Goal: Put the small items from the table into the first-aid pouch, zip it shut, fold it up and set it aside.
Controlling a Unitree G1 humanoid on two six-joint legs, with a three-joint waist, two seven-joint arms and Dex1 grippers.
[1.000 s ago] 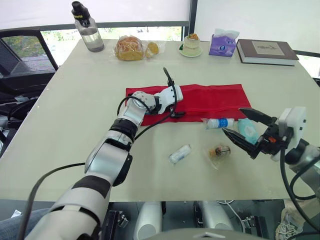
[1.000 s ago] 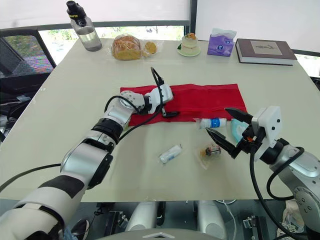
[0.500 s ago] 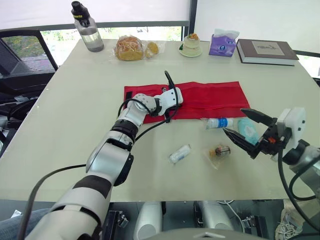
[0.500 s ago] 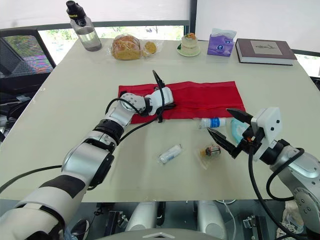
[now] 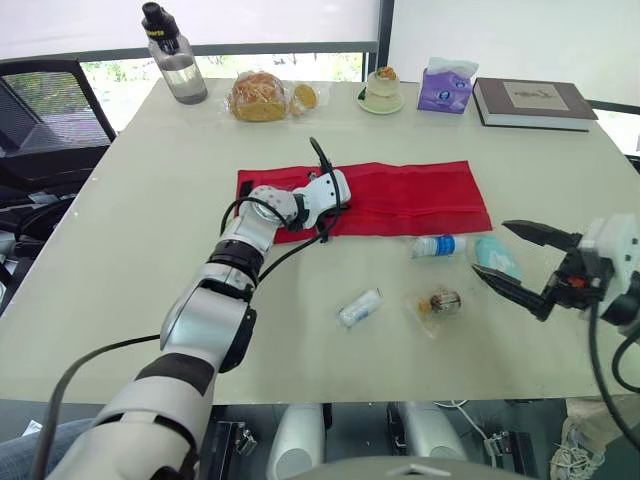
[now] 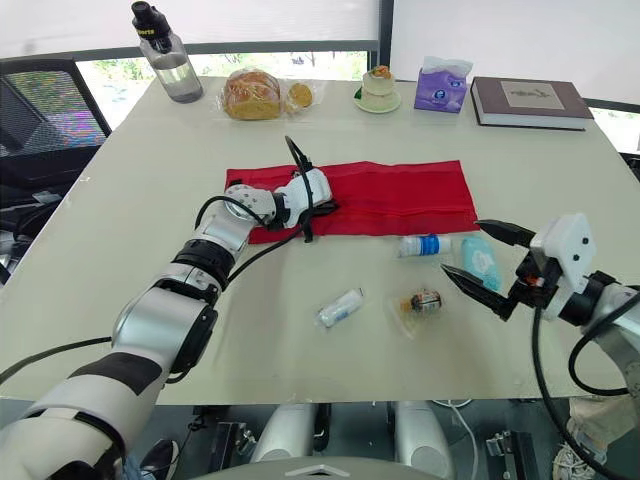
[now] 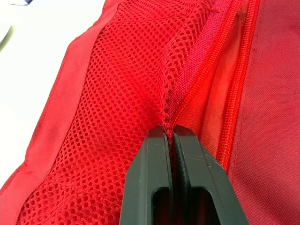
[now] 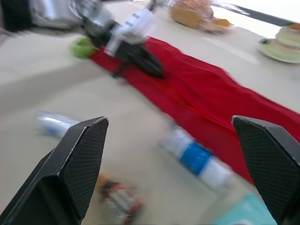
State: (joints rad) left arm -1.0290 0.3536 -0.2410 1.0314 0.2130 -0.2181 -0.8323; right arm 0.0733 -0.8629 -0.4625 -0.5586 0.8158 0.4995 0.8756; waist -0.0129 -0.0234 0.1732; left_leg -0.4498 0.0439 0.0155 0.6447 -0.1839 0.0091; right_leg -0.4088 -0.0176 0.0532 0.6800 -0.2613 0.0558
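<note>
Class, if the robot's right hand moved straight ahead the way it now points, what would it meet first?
Probably the small blue-labelled bottle, then the red pouch; depth is unclear.

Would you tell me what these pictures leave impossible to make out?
Zipper pull: in the left wrist view, the left gripper, shut on the pouch, covers whatever it pinches.
Bottle label: too small to read in the eye views.
Teal packet: cut off by the right wrist view's edge.

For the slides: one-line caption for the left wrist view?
Left-wrist close-up: left tool pinches the red first-aid pouch at its mesh seam, beside the zipper.
</note>
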